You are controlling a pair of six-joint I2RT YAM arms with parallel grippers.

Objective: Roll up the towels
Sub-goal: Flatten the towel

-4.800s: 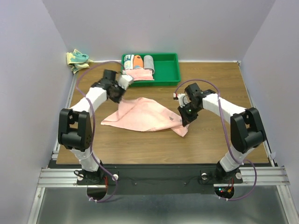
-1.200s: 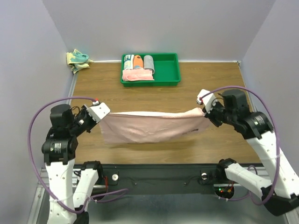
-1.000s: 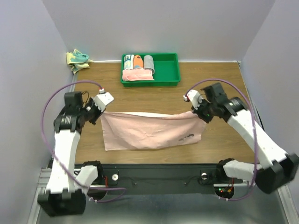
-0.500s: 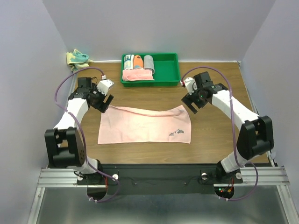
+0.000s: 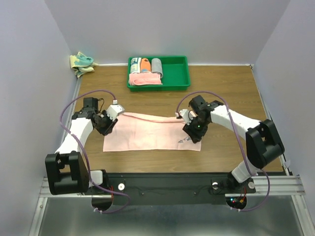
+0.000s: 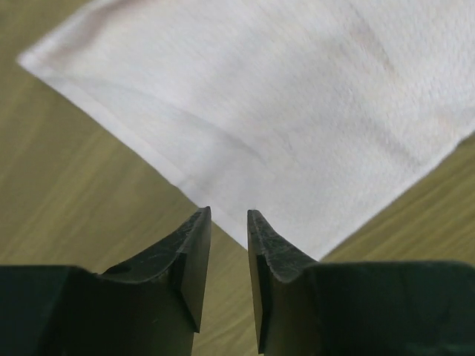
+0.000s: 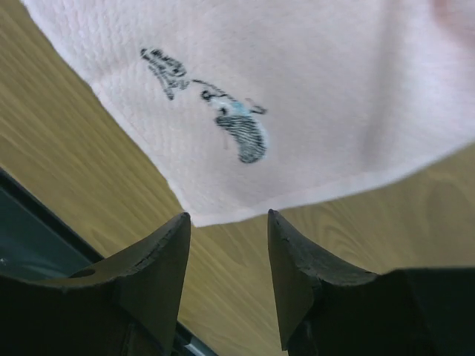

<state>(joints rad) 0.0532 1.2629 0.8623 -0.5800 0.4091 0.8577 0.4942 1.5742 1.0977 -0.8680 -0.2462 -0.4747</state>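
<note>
One pink towel (image 5: 147, 137) lies flat, near middle of one table (image 5: 236, 88). One yellow-and-teal towel (image 5: 81, 63) sits far left. One green tray (image 5: 179, 78), far middle, holds four cloth rolls (image 5: 156, 64). Two arms: left arm (image 5: 78, 132), right arm (image 5: 227, 115).

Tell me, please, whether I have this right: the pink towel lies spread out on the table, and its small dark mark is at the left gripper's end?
Not quite: the dark mark on the pink towel lies at the end by the right gripper, not the left gripper. The right wrist view shows it just beyond that gripper's fingertips. The rest is right.
</note>
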